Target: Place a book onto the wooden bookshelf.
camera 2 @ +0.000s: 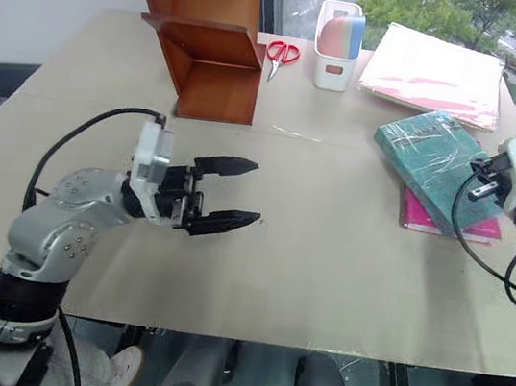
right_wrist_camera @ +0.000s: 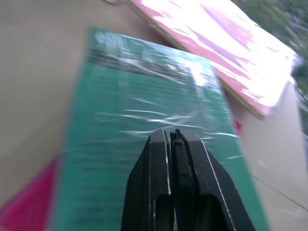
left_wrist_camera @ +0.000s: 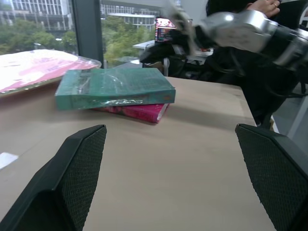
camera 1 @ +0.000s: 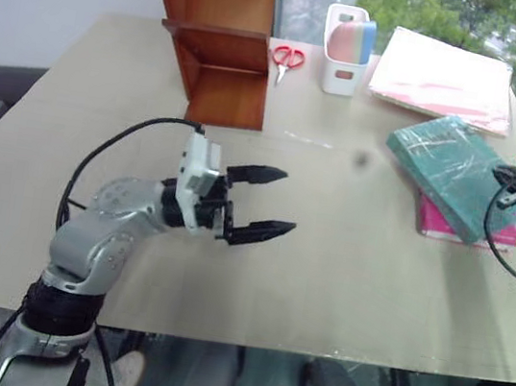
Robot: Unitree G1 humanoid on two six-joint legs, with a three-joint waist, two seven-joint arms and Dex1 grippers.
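Observation:
The teal-green book (camera 1: pixel 451 168) in crinkly plastic wrap lies flat at the table's right, on top of a thinner magenta book (camera 1: pixel 438 223). My right gripper (right_wrist_camera: pixel 172 132) is shut and empty, its fingers pressed together and hovering over the book's cover near its right-hand edge. My left gripper (camera 1: pixel 288 200) stands open at mid-table, pointing right toward the book (left_wrist_camera: pixel 113 86), with nothing between its fingers (left_wrist_camera: pixel 79 178). The reddish-brown wooden bookshelf (camera 1: pixel 222 42) stands at the far left of the table, its open shelves empty.
Red-handled scissors (camera 1: pixel 288 59) lie beside the shelf. A white holder (camera 1: pixel 343 65) with coloured items stands at the back centre, and a pale pink stack of papers (camera 1: pixel 445 80) lies at the back right. A person (left_wrist_camera: pixel 250 9) is beyond the table's right end.

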